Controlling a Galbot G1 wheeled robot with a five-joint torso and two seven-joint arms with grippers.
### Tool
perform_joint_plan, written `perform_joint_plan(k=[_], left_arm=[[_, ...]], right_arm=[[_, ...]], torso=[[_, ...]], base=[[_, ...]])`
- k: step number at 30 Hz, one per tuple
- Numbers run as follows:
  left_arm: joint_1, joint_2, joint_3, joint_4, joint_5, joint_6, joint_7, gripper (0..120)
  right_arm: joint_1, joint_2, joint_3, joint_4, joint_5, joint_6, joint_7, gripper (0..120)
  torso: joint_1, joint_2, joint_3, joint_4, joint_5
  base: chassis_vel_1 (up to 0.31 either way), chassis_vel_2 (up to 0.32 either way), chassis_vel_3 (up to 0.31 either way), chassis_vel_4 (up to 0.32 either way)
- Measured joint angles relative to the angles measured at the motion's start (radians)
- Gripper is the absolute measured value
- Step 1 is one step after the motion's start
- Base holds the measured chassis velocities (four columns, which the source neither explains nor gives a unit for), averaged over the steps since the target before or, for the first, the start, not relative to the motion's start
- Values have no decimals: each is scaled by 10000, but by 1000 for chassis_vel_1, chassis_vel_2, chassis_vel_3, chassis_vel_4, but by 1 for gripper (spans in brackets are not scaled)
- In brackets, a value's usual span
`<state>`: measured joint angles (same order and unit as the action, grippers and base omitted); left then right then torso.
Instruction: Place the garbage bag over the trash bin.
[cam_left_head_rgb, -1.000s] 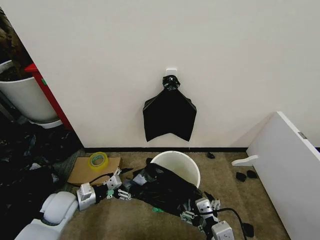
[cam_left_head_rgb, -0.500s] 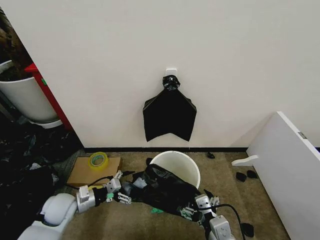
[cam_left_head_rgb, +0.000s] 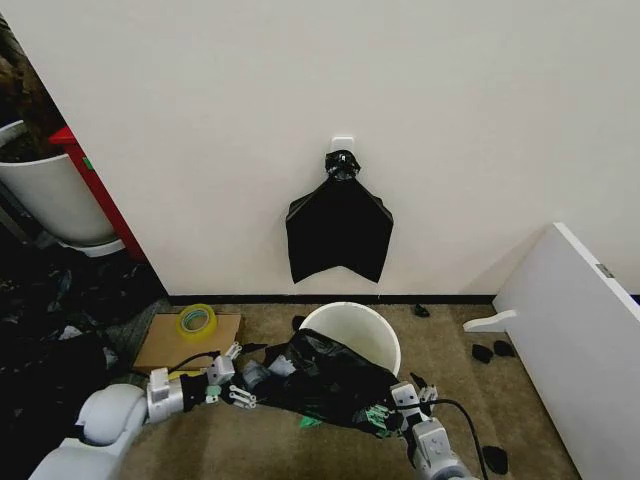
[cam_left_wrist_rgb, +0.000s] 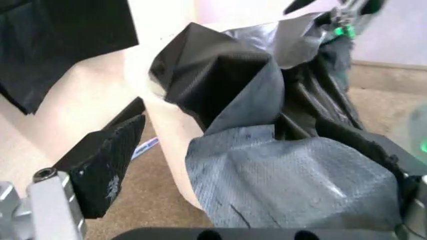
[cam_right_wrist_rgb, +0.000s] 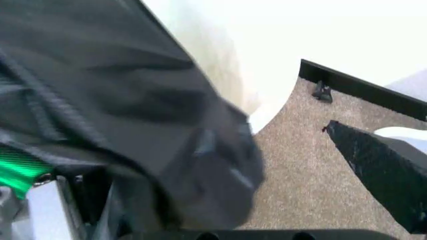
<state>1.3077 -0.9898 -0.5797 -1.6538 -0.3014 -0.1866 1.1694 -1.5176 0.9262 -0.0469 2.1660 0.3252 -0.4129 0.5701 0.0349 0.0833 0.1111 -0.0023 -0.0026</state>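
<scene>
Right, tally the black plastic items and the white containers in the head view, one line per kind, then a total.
Black plastic: 2, the garbage bag draped on the bin and the flat bundle hanging on the wall.
White containers: 2, the trash bin and the larger tub on the left.
Total: 4

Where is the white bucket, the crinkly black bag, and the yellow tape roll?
trash bin (cam_left_head_rgb: 375, 338): head view, bare inside wall near the rim.
garbage bag (cam_left_head_rgb: 330, 385): head view, middle of the crumpled plastic.
yellow tape roll (cam_left_head_rgb: 196, 320): head view, on its ring, atop the cardboard.
</scene>
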Motion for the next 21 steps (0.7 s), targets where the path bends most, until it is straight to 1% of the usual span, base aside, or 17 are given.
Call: perform_joint_plan(k=[3,7,10,16,20,21], left_arm=[[-2,89,-157,35,-273,-135,420,100],[-10,98,-232,52,-522,-184,641,100],[-67,70,-371,174,-844,-227,951,100],[-65,-23,-373,359,-1108,-248,1336,100],[-276,-208,-295,1005,-2458,178,2380,100],[-276,-208,-295,1005,-2458,178,2380,100]], right_arm=[[-12,8,74,-26,-7,0,-28,100],[-5,31,135,-91,-17,6,-51,100],[-6,58,245,-164,-34,48,-95,100],[10,102,258,-238,-85,88,-151,100],[122,257,318,-603,-117,149,-222,100],[122,257,318,-603,-117,149,-222,100]], torso=[[0,0,0,0,0],[0,0,0,0,0],[0,0,0,0,0],[0,0,0,0,0],[0,0,0,0,0],[0,0,0,0,0]], base=[[0,0,0,0],[0,0,0,0],[0,0,0,0],[0,0,0,0],[0,0,0,0],[0,0,0,0]])
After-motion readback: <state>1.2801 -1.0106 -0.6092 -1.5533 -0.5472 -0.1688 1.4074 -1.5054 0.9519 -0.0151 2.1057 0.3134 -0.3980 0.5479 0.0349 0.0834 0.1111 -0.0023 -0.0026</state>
